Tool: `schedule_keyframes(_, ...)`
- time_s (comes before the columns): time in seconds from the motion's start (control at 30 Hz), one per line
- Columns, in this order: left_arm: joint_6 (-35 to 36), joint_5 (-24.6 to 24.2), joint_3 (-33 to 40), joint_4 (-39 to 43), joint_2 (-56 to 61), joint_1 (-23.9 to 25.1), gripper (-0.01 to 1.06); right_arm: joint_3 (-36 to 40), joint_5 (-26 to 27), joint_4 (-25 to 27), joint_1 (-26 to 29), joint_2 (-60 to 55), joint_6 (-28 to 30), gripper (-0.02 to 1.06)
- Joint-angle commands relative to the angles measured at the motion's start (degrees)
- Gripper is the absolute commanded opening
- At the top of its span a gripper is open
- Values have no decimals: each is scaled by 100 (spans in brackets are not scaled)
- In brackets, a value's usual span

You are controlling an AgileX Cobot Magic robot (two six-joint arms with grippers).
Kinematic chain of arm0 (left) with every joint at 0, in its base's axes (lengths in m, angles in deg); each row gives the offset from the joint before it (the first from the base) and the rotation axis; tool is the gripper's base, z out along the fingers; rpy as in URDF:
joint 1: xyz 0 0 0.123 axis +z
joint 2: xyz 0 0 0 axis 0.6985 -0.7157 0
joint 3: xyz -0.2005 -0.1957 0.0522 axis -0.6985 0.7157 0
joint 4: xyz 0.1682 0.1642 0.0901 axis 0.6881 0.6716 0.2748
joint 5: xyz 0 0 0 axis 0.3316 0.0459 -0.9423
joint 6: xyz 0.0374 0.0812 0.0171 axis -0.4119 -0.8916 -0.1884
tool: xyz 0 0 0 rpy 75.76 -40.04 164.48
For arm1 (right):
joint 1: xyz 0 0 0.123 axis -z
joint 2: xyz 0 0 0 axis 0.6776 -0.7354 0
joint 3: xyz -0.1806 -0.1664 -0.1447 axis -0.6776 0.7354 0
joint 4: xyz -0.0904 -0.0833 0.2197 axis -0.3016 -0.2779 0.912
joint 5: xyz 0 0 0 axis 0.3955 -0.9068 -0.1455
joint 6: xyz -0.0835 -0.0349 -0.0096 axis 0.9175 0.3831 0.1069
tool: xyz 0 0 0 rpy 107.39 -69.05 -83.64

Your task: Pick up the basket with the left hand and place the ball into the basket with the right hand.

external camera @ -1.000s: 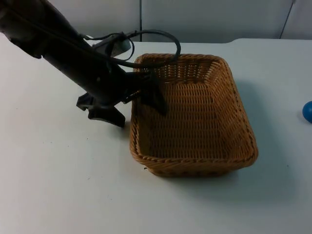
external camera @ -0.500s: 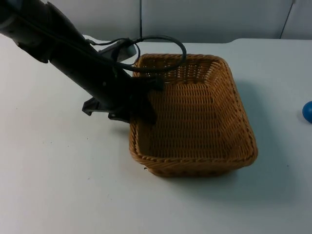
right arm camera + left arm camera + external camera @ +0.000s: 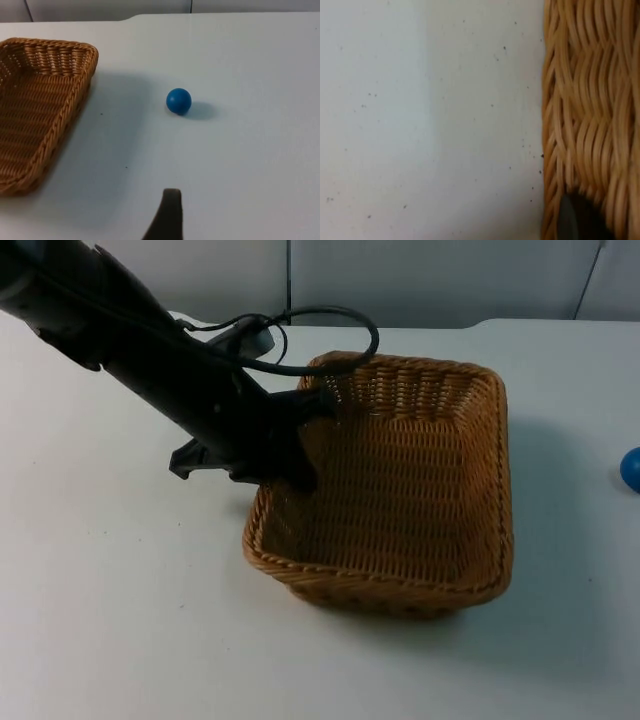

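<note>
A woven brown basket [image 3: 400, 480] sits mid-table, turned and tipped, with its left side raised. My left gripper [image 3: 285, 468] is shut on the basket's left rim, one finger inside and one outside. In the left wrist view the wicker wall [image 3: 590, 100] runs close beside a black fingertip [image 3: 570, 220]. A small blue ball [image 3: 632, 468] rests on the table at the far right edge, apart from the basket. The right wrist view has the ball [image 3: 178, 100] ahead of a black fingertip [image 3: 169, 212], with the basket [image 3: 40, 100] off to one side. My right gripper hovers open, well short of the ball, holding nothing.
The white table [image 3: 120, 620] spreads out in front of and left of the basket. The grey partition wall [image 3: 420, 280] closes off the far edge. White table [image 3: 250, 160] lies between the ball and the right fingertip.
The left gripper closed on the basket's left rim. The basket then turned and tipped, its left side rising and its far corner swinging right. The ball stayed put.
</note>
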Motion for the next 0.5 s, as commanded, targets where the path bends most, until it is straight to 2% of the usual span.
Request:
schedule_keyframes(0.0,227,30,-19,-171,142,-34,2,43,49,-48,47,23,0,76)
schedule_keyframes(0.1,406,30,-19,-149,247,-34,2,43,49,-48,47,23,0,76)
schedule_keyframes(0.2,988,52,-19,242,438,-34,2,43,49,-48,47,23,0,76)
schedule_keyframes(0.23,988,52,-19,242,438,-34,2,43,49,-48,47,23,0,76)
schedule_keyframes(0.37,1728,39,31,979,817,-21,1,43,49,-48,47,23,0,76)
schedule_keyframes(0.47,1856,52,80,1044,1001,-21,1,43,49,-48,47,23,0,76)
